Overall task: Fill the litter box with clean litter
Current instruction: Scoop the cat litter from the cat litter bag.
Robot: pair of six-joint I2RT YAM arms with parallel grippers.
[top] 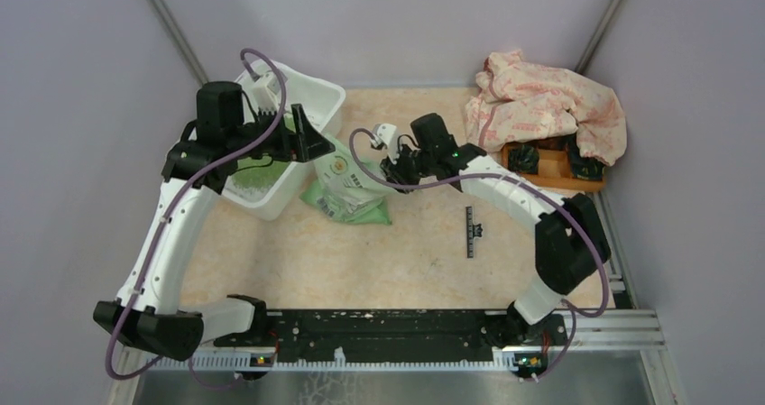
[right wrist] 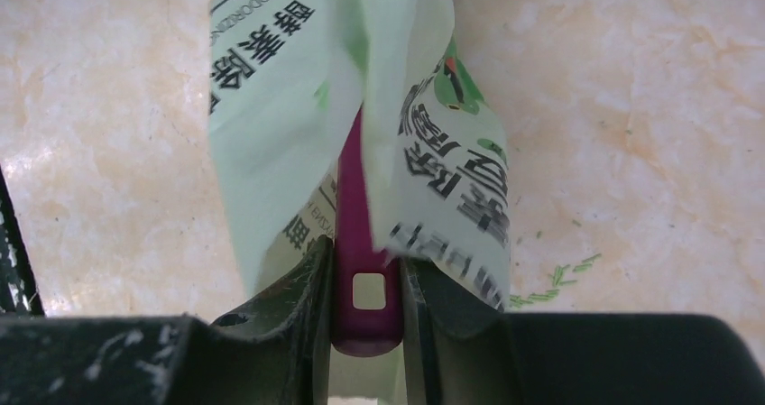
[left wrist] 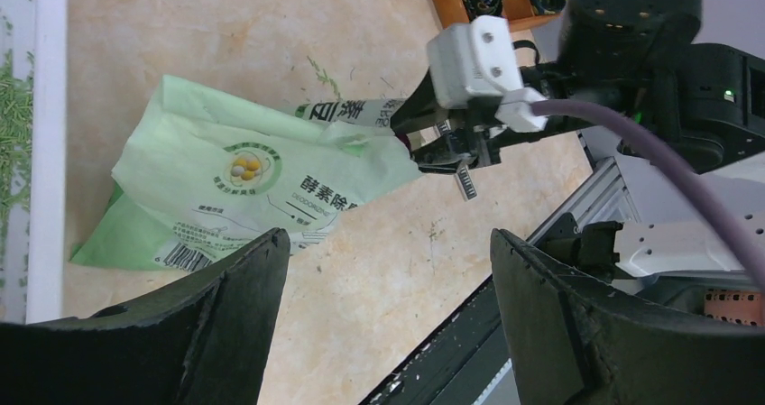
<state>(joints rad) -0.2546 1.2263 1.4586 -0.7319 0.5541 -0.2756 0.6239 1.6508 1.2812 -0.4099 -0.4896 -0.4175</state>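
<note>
Right gripper [right wrist: 365, 274] clamped on a magenta plastic handle [right wrist: 352, 188] that runs into the folds of a light green printed plastic bag [left wrist: 225, 188]. Left gripper [left wrist: 388, 288] wide open, empty, by the right rim of the large white rectangular plastic litter box [top: 320, 89].

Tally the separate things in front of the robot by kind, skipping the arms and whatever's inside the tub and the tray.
White litter box: 1
Light green printed bag: 1
Magenta handle: 1
Orange wooden tray: 1
Floral cloth: 1
Black scale strip: 1
Total: 6
</note>
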